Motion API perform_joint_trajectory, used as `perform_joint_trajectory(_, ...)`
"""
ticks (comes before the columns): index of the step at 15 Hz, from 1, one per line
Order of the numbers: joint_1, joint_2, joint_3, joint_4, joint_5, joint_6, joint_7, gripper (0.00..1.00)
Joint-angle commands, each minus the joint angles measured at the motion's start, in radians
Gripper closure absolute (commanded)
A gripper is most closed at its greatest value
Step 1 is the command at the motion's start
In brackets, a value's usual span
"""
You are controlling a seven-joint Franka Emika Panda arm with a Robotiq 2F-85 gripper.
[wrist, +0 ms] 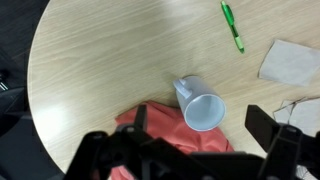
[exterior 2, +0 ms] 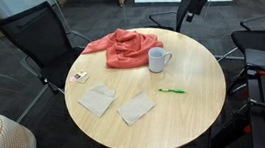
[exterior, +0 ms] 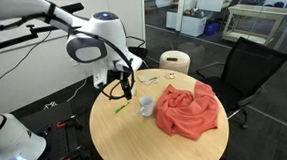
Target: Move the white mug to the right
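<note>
Closest to the wrist camera, two dark fingers [wrist: 272, 138] at the lower edge of the frame, set wide apart with nothing clamped between them — pincer plainly open. Beyond the fingertips, the white mug [wrist: 204, 110], upright on the round wooden table [wrist: 110, 50], mouth facing up, handle turned away from the red cloth [wrist: 165, 145]. Touching the cloth's crumpled edge or just beside it; cannot tell which. Further out on the bare wood, a green pen [wrist: 232, 26], well apart from the mug, and a flat white paper piece [wrist: 290, 62] near the pen.

Seen in an exterior view, gripper [exterior: 113, 85] hanging above the table near its rim, off to the side of the mug, in contact with nothing. Behind it, white arm [exterior: 106, 30] reaching in roughly level from the side, bent sharply at the last joints so that the wrist points down at the tabletop. Past the table, a cream-white pouf [exterior: 175, 61] and a black chair [exterior: 250, 64] — both on the dark floor behind.
</note>
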Motion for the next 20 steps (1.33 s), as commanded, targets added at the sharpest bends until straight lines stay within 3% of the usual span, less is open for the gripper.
perform_joint_trajectory(1, -0.027, 0.147, 0.016, 0.119, 0.029, 0.006, -0.048, 0.0)
perform_joint_trajectory(12, -0.092, 0.406, 0.11, 0.23, 0.133, 0.19, -0.171, 0.0)
perform_joint_trajectory(20, -0.108, 0.542, 0.151, 0.318, 0.095, 0.258, -0.136, 0.0)
